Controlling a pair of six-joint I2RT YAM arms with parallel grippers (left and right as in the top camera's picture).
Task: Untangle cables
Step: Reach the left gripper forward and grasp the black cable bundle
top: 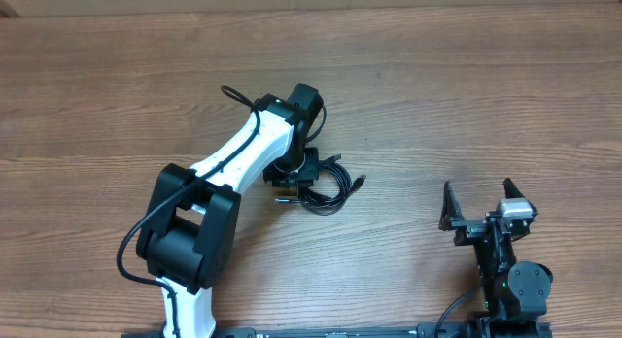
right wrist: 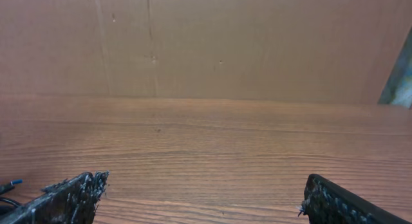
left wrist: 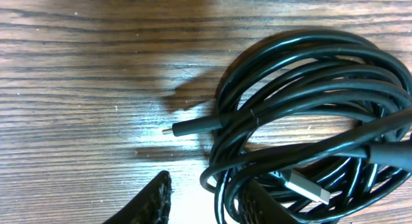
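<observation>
The cables [top: 328, 189] lie as one coiled black bundle on the wooden table, just right of my left wrist. In the left wrist view the cables [left wrist: 309, 95] fill the right half. One small plug [left wrist: 193, 128] points left and a silvery flat plug [left wrist: 308, 188] lies low in the coil. My left gripper [left wrist: 209, 201] is mostly closed at the coil's left edge, and a few strands run between its fingers, close against the right one. My right gripper [top: 477, 210] is open and empty, far to the right of the bundle; it also shows in the right wrist view [right wrist: 203, 192].
The left arm [top: 228, 183] reaches from the front edge up over the bundle. A brown cardboard wall [right wrist: 206, 44] stands behind the table. A cable end [right wrist: 8, 185] shows at the left edge of the right wrist view.
</observation>
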